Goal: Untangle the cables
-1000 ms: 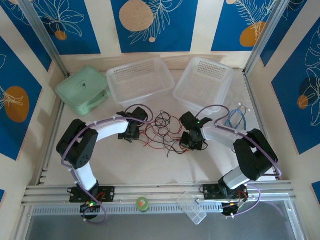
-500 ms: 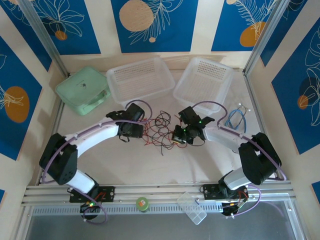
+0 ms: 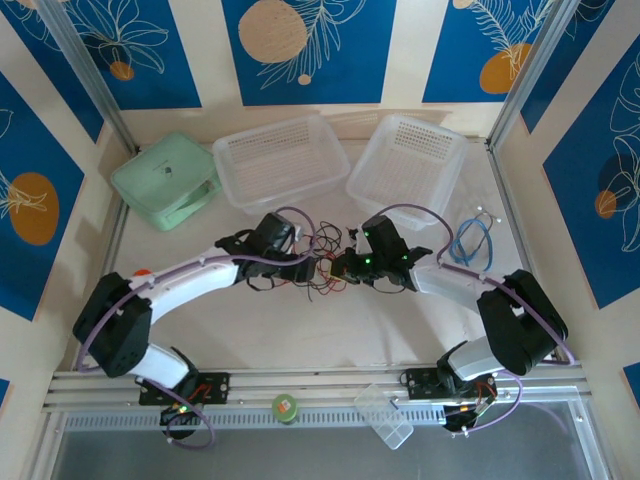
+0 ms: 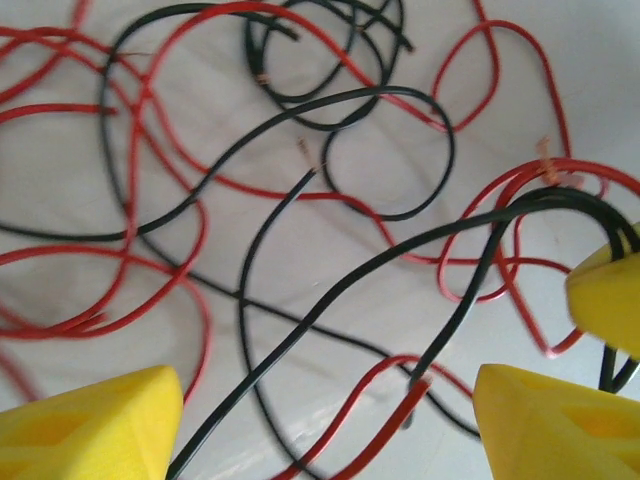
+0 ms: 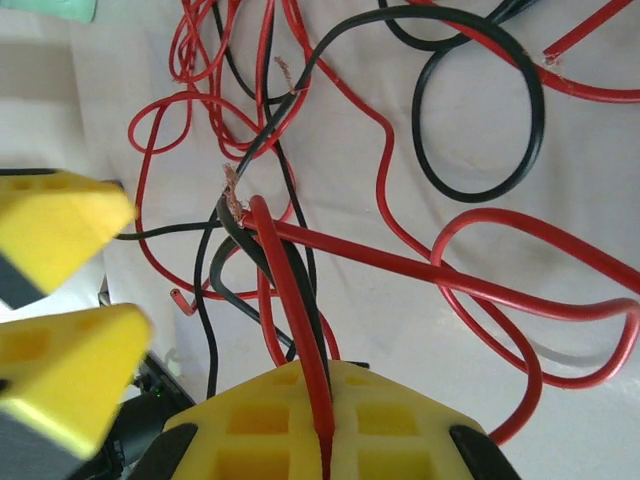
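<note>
the cables (image 3: 322,262) lie tangled mid-bench (image 3: 330,330). behind them and to the left stands the left basket (image 3: 280,160), behind and to the right the right basket (image 3: 408,160). a case (image 3: 165,180) lies far left of them at the back, and a thicker coiled cable (image 3: 470,238) to their right. the left fingers (image 4: 90,420) straddle strands at the tangle's left edge. the right fingers (image 5: 260,430) pinch strands at its right edge.

The pale table (image 3: 300,330) carries a green case (image 3: 165,180) far left, a clear basket (image 3: 280,160) beside a second basket (image 3: 408,158) at the far edge, tangled red and black cables (image 3: 325,241) in the middle, and a blue cord (image 3: 470,238) on the right.
</note>
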Robot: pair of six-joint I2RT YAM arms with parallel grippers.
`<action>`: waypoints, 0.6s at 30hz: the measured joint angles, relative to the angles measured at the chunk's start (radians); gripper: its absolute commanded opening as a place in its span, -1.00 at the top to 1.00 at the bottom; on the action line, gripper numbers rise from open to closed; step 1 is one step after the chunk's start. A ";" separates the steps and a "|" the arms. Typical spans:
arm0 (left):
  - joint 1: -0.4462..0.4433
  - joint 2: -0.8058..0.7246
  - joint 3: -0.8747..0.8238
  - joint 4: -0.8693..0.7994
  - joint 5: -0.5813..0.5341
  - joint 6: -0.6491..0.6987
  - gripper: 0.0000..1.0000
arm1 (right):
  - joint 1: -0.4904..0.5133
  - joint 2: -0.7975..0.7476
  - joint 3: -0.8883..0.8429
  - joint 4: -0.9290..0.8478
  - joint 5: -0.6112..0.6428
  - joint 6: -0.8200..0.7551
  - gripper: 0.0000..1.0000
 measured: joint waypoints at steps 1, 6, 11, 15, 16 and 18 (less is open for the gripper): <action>-0.008 0.015 0.001 0.019 0.008 0.000 -0.52 | 0.000 -0.005 -0.002 0.004 -0.002 -0.006 1.00; -0.040 0.075 0.026 0.071 0.017 0.004 -0.52 | -0.001 -0.029 -0.010 0.009 0.000 -0.029 1.00; -0.048 0.100 0.036 0.086 0.006 0.008 -0.50 | -0.008 -0.031 -0.018 0.006 0.011 -0.035 1.00; -0.051 0.102 0.020 0.129 -0.015 -0.002 -0.50 | -0.011 -0.031 -0.018 0.005 0.018 -0.038 1.00; -0.051 0.101 0.011 0.144 -0.016 -0.008 -0.52 | -0.011 -0.031 -0.018 0.005 0.019 -0.038 1.00; -0.051 0.098 -0.011 0.179 -0.015 -0.011 -0.57 | -0.011 -0.031 -0.019 0.002 0.022 -0.038 1.00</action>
